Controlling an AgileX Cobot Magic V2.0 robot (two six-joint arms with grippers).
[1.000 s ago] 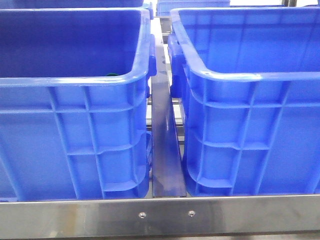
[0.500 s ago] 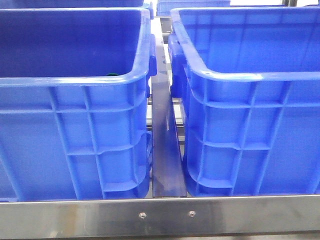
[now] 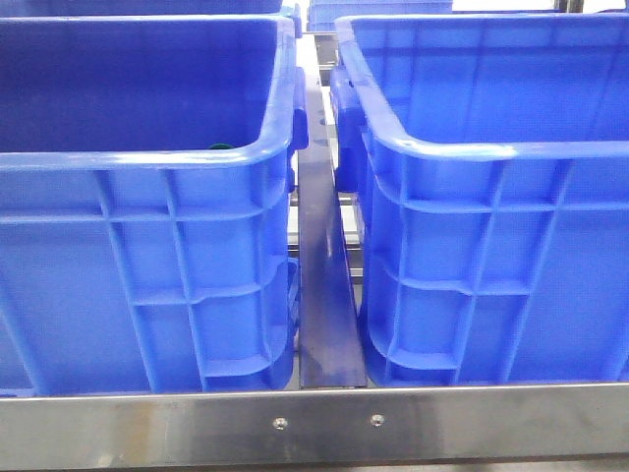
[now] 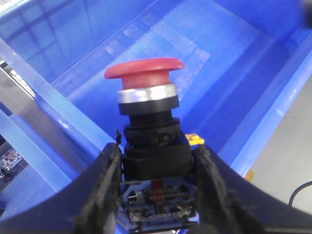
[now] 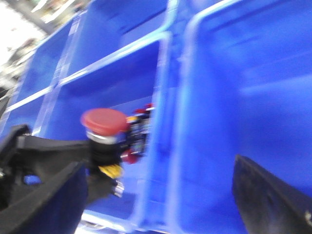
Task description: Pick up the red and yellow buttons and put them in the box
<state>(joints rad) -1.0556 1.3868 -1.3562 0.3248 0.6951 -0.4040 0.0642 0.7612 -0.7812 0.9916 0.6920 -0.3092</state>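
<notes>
- No brand, label or readable writing shows on anything in any view.
- Two large blue crates fill the front view side by side: the left crate [image 3: 147,246] and the right crate [image 3: 491,246], both with rolled rims and ribbed grid sides.
- A steel rail [image 3: 314,425] with two screws runs across in front of the crates, and a narrow metal strip [image 3: 324,295] lies in the gap between them.
- Neither arm appears in the front view.
- In the left wrist view, a blue box [image 4: 234,63] lies open beneath the left gripper [image 4: 156,195].
- The left gripper is clenched on the black body of a red button [image 4: 144,68], one dark finger [image 4: 105,185] pressing each side. The domed red cap stands upright above the fingertips, over the box's interior.
- The right wrist view is motion-blurred. It shows the same red-capped button [image 5: 104,121] held in the left gripper, above blue crates [image 5: 234,97].
- The right gripper [image 5: 156,195] stands released, its fingers [image 5: 268,195] wide apart, with nothing between them.
- A small green object [image 3: 218,147] peeks above the left crate's near rim.
</notes>
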